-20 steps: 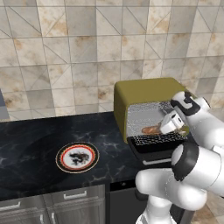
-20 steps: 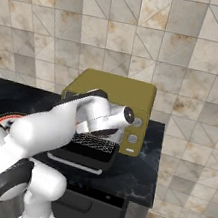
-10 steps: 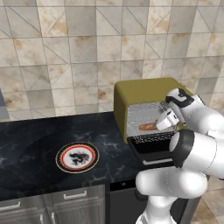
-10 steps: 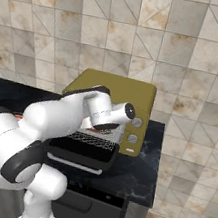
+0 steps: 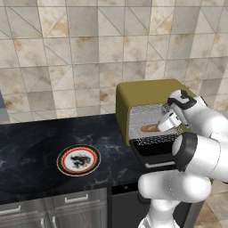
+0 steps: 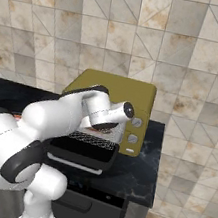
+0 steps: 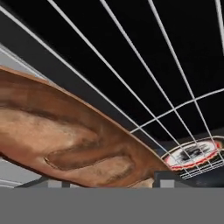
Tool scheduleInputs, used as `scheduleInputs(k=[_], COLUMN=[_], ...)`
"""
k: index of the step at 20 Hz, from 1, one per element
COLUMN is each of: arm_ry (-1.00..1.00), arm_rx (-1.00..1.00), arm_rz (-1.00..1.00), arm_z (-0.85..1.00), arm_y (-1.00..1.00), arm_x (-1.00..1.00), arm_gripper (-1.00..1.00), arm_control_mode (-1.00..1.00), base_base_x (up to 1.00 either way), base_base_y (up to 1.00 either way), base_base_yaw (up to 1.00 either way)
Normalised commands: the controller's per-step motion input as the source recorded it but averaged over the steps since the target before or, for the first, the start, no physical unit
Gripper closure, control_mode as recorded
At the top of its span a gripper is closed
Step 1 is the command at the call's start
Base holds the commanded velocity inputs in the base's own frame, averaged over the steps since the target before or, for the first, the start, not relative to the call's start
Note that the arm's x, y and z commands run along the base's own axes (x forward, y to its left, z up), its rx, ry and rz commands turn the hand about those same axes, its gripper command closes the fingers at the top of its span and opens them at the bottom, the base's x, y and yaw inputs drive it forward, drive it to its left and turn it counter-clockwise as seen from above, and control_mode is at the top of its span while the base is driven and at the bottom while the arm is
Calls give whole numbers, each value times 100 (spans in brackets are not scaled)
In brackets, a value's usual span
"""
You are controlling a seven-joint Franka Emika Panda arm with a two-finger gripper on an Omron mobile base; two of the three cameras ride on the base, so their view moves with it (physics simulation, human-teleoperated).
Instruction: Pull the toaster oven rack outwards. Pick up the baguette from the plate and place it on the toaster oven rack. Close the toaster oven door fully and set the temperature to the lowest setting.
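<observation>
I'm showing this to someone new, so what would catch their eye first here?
Probably the olive-yellow toaster oven on the dark counter, its door folded down and the white arm reaching into it. On the rack inside lies the reddish-brown baguette, huge in the hand view. To the oven's left sits the plate.

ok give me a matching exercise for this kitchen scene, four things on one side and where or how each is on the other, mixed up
Things:
1. baguette
2. plate
3. door
4. knobs

Place or state:
A. folded down open
B. on the oven's right front panel
C. lying on the rack
D. bare, on the dark counter left of the oven

Pairs: 1-C, 2-D, 3-A, 4-B
</observation>
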Motion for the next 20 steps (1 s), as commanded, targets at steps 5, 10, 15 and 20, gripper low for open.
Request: scheduleInputs(k=[5,10,15,20], arm_ry=[-1,0,0,1], arm_rx=[0,0,1,4], arm_rz=[0,0,0,0], arm_z=[29,44,27,9], arm_y=[0,0,-8,-29], arm_x=[-8,-8,-24,-94], arm_gripper=[-100,-100,-100,-100], arm_control_mode=[-100,-100,-100,-100], base_base_x=[0,0,0,0], base_base_y=[0,0,0,0], base_base_yaw=[0,0,0,0])
